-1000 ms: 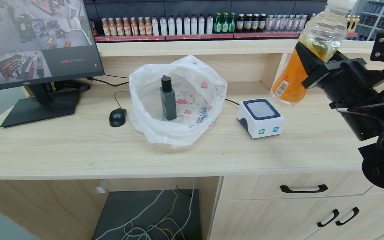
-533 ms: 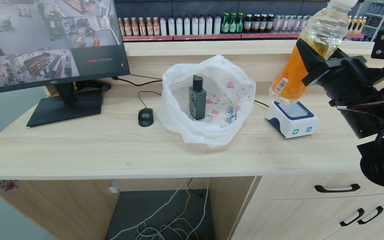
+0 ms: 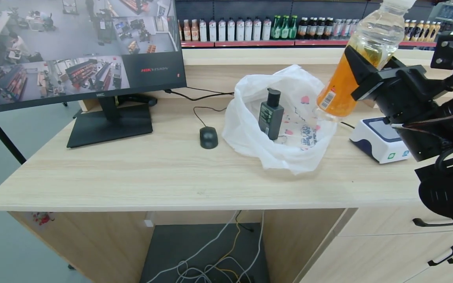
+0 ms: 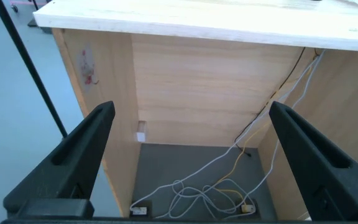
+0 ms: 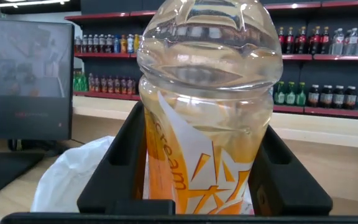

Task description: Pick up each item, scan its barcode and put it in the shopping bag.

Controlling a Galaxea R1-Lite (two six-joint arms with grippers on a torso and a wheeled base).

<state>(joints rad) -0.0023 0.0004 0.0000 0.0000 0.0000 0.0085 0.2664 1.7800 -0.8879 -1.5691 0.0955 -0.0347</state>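
End effector, left (image 4: 194,155): black jaws spread wide, empty, in front of the pale wood-grain desk (image 3: 132,177). Centre frame: crinkled white plastic shopping bag (image 3: 250,129) holds an upright dark rectangular bottle (image 3: 270,114). Upper right: right end effector (image 3: 364,70) clamps a tilted clear ribbed orange-drink bottle (image 3: 336,90) at the bag's right rim, beside a boxy white scanner (image 3: 380,141).

Clear glossy plastic bottle (image 3: 340,86), upper right; thin crinkled white plastic bag (image 3: 246,129), centre; matt pale wood-grain counter (image 3: 132,173).
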